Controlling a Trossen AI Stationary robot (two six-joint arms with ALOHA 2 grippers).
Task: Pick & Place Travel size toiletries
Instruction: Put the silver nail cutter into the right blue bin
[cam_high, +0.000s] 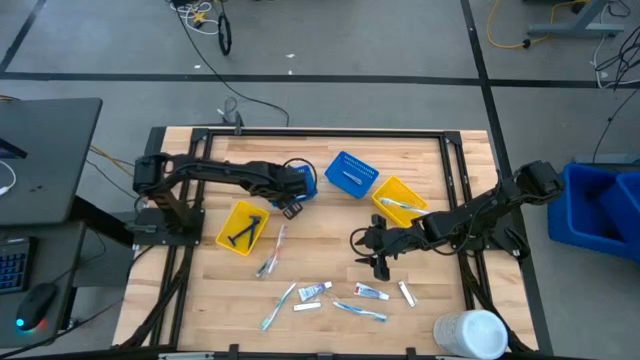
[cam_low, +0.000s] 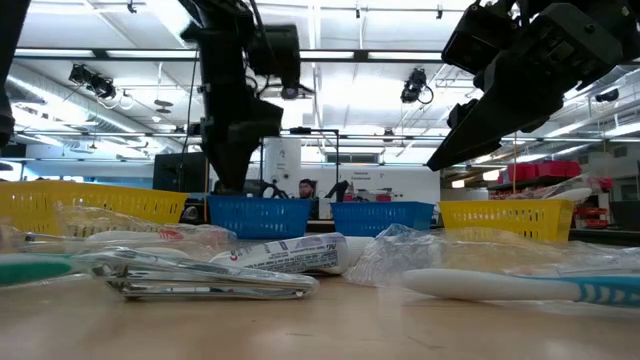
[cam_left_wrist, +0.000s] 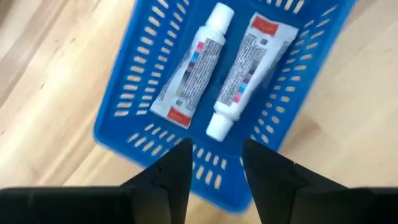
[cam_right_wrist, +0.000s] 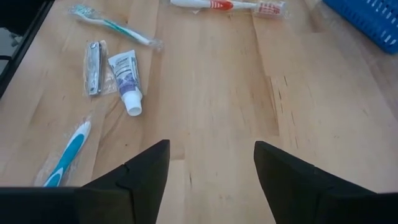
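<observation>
Nearest the low camera, a wrapped nail clipper (cam_low: 205, 283) lay on the table (cam_high: 320, 245), with a small white tube (cam_low: 290, 254) just behind it and a white and blue toothbrush (cam_low: 520, 285) at the lower right of that frame. In the overhead frame these toiletries were scattered in the lower centre of the table: a teal toothbrush (cam_high: 277, 305), a tube (cam_high: 314, 290), another with red marks (cam_high: 371, 292), a blue toothbrush (cam_high: 360, 310) and a small white item (cam_high: 406, 293). A red and white toothbrush (cam_high: 272, 251) lay further up, left of centre.

Two more white tubes (cam_left_wrist: 194, 65) (cam_left_wrist: 245, 71) lay side by side inside a blue mesh basket (cam_left_wrist: 137, 81), directly below the left pincer (cam_left_wrist: 216, 158), whose fingers stood apart with nothing between them. In the overhead frame this pincer (cam_high: 291, 205) hovered at the upper centre-left.

The right pincer (cam_high: 381, 258) hung right of centre, above bare wood, its fingers spread wide and empty; its wrist camera showed a tube (cam_right_wrist: 126, 81) and the clipper (cam_right_wrist: 93, 59) ahead of it.

A yellow basket (cam_high: 243, 227) at the left held a dark razor (cam_high: 244, 228). A second blue basket (cam_high: 351, 173) and another yellow basket (cam_high: 400, 200), holding a toothbrush (cam_high: 400, 203), sat at upper right of centre. A large white cylinder (cam_high: 470, 333) stood at the lower right edge.
</observation>
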